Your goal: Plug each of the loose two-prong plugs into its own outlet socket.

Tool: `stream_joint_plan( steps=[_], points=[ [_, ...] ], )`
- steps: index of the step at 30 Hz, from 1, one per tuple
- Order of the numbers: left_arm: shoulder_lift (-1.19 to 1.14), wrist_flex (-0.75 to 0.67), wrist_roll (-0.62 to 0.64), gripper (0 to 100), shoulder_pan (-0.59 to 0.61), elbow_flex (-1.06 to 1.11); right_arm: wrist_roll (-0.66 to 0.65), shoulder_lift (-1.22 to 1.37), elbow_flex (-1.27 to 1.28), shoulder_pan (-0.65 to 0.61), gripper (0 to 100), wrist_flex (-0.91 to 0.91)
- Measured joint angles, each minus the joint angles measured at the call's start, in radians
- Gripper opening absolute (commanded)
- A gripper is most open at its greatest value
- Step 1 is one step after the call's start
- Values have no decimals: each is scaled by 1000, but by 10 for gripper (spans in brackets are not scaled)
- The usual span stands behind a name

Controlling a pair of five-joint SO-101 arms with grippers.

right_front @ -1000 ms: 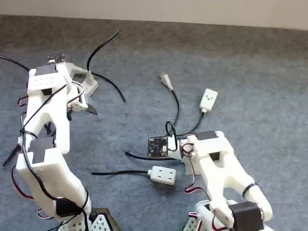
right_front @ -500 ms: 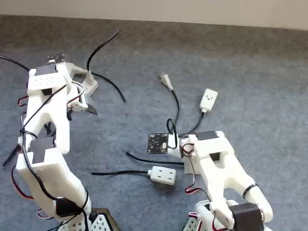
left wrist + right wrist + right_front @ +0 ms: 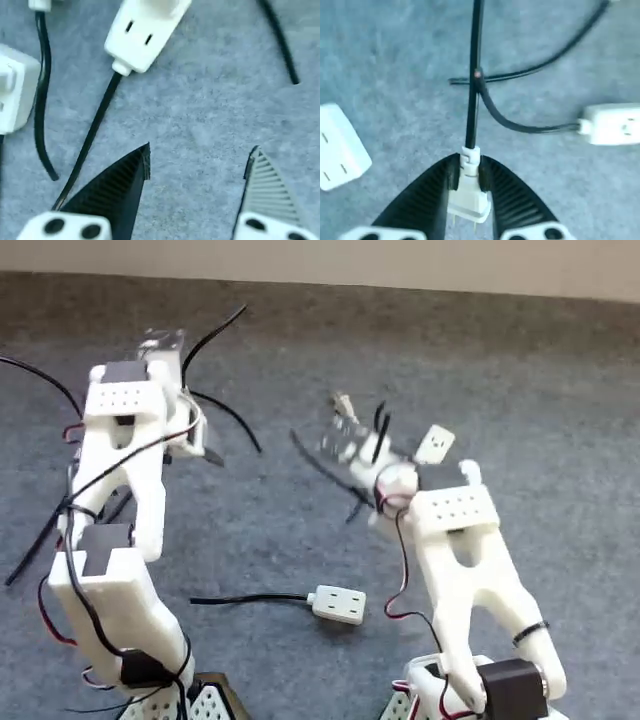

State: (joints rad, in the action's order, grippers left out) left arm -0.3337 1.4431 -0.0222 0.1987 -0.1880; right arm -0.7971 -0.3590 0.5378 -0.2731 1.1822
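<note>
Mid-carry, by the look of it: pinched two-prong plug point(image 3: 469, 197) in right hand point(image 3: 469, 165) above tabletop point(image 3: 395, 60); left hand point(image 3: 200, 152) spread near outlet socket point(image 3: 142, 30). Next likely called for lining the plug up squarely with a socket.

Arms: two, left arm point(image 3: 120, 470) and right arm point(image 3: 460, 540). Grippers: two, left gripper point(image 3: 200, 150) and right gripper point(image 3: 470, 162). Outlet sockets: at least four, all white, near socket point(image 3: 338, 604) at 6 o'clock on the table, far socket point(image 3: 433, 443) at 2 o'clock, others by the left gripper. Two-prong plugs: two, held plug point(image 3: 469, 195) between the right gripper's fingers, far plug point(image 3: 343, 403) at 12 o'clock, blurred. Black cords: several, crossing each other, exact number can't be told.
</note>
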Motion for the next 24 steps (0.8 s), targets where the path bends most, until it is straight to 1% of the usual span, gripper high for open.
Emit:
stream_joint_plan(
  steps=[3, 6, 10, 12, 14, 18, 24],
  points=[
    [0, 95, -46, 309, 3, -163, 126, 0, -189, 0, 5, 112],
    [0, 204, -77, 322, 2, -362, 288, 0, -358, -31, 5, 187],
    [14, 296, -86, 412, 3, -635, 468, 0, -503, -89, 5, 221],
    [61, 304, -86, 450, 3, -686, 532, 0, -542, -130, 5, 221],
    [133, 311, -94, 476, 3, -683, 580, 0, -552, -176, 5, 204],
    [328, 313, -141, 479, 3, -574, 667, -77, -517, -233, 5, 112],
    [663, 318, -181, 479, 3, -311, 756, -292, -249, -252, 5, -114]
  ],
)
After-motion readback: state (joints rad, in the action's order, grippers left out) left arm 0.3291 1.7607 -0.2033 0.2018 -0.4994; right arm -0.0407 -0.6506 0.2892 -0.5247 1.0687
